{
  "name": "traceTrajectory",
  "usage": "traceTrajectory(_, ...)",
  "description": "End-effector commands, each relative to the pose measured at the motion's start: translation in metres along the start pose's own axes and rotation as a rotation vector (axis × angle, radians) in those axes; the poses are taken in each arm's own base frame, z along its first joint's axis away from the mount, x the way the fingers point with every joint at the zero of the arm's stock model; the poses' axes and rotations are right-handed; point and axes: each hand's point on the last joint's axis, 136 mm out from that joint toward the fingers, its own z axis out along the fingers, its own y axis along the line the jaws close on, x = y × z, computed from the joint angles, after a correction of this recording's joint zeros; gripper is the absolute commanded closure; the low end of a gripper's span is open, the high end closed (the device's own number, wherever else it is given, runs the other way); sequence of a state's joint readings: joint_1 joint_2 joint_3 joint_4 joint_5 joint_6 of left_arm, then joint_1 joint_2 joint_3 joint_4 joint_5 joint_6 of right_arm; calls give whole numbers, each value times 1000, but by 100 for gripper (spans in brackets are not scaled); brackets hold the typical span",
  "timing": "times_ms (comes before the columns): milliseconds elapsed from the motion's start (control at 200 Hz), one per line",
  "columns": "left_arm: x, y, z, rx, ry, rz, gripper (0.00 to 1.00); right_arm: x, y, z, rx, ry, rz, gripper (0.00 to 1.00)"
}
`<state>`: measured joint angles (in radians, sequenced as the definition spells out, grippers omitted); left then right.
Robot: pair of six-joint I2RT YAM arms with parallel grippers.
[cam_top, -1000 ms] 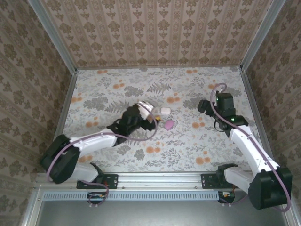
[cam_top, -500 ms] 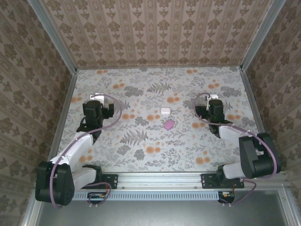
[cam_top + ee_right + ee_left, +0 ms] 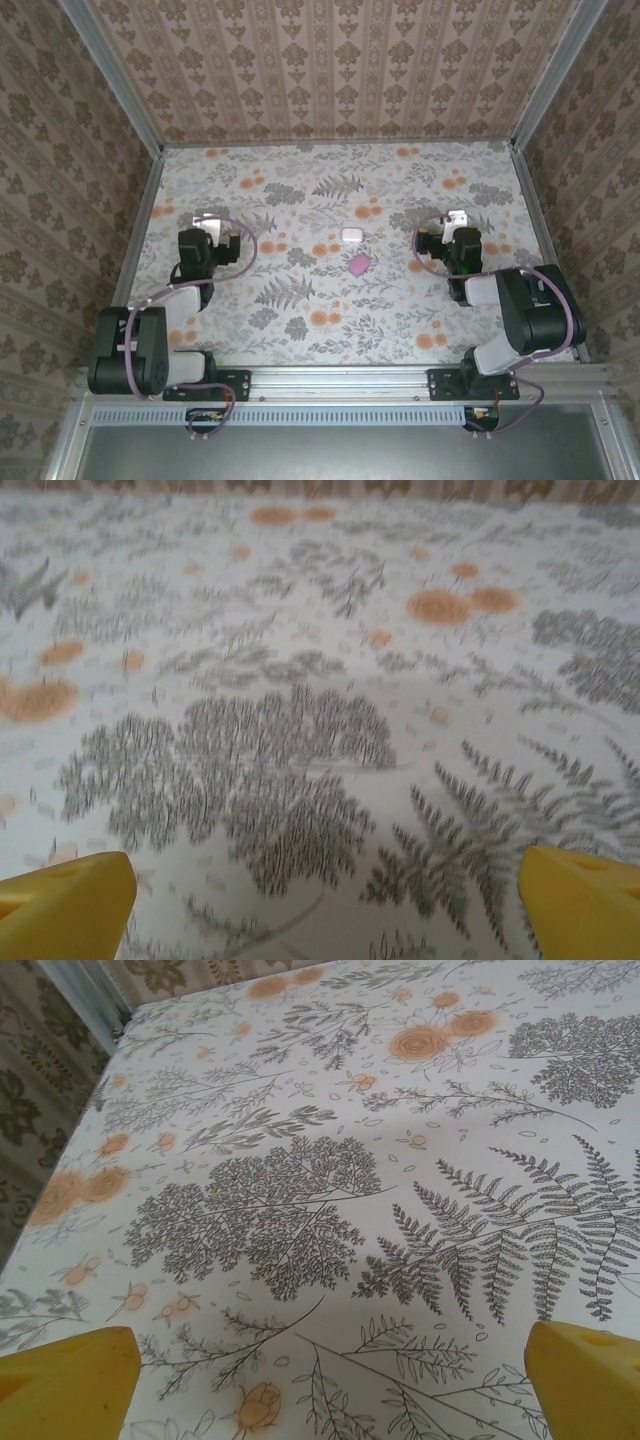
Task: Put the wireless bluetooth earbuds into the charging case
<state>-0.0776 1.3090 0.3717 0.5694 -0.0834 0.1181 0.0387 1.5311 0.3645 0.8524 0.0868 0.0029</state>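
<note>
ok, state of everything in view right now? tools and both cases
left tool: open, empty, over the table.
right tool: open, empty.
white case: lying on the table, looks shut; too small to be sure.
pink case: lying on the table just nearer than the white one, apart from it, looks shut.

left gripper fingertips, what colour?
Yellow: the fingertips of the left gripper show best in the left wrist view.

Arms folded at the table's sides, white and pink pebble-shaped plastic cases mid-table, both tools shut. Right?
Not shut: the wrist views show the left tool and right tool open, yellow fingers wide apart. The white pebble-shaped case and pink pebble-shaped case do lie mid-table.
</note>
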Motion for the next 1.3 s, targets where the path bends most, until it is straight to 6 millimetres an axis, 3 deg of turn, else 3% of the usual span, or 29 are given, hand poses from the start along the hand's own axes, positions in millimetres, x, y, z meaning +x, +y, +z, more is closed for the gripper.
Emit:
traceTrajectory(0,-29,-9,5,91,-136,-9,0,-21,-14,3,71,-57,56,0)
traceTrajectory(120,-25,-22,15,167,-141,13,0,-21,-12,4,61,-56,49,0)
traceTrajectory(225,-21,-14,20,151,-115,-25,0,-21,-11,4,58,-55,45,0)
traceTrajectory(300,-11,4,34,43,-92,-76,0,-21,-11,4,58,-55,46,0)
traceTrajectory(370,-5,17,32,-7,-78,-125,0,-21,-11,4,59,-56,45,0)
traceTrajectory(590,-7,13,33,-25,-82,-94,0,-21,-11,4,59,-55,45,0)
traceTrajectory(690,-11,-4,29,157,-119,-88,0,-21,-11,4,57,-54,46,0)
traceTrajectory(755,-10,-6,28,176,-123,-89,0,-21,-11,4,58,-54,46,0)
traceTrajectory(875,-7,13,33,-12,-81,-98,0,-22,-10,4,57,-55,46,0)
traceTrajectory(1295,-6,13,33,-17,-79,-100,0,-21,-11,4,58,-52,46,0)
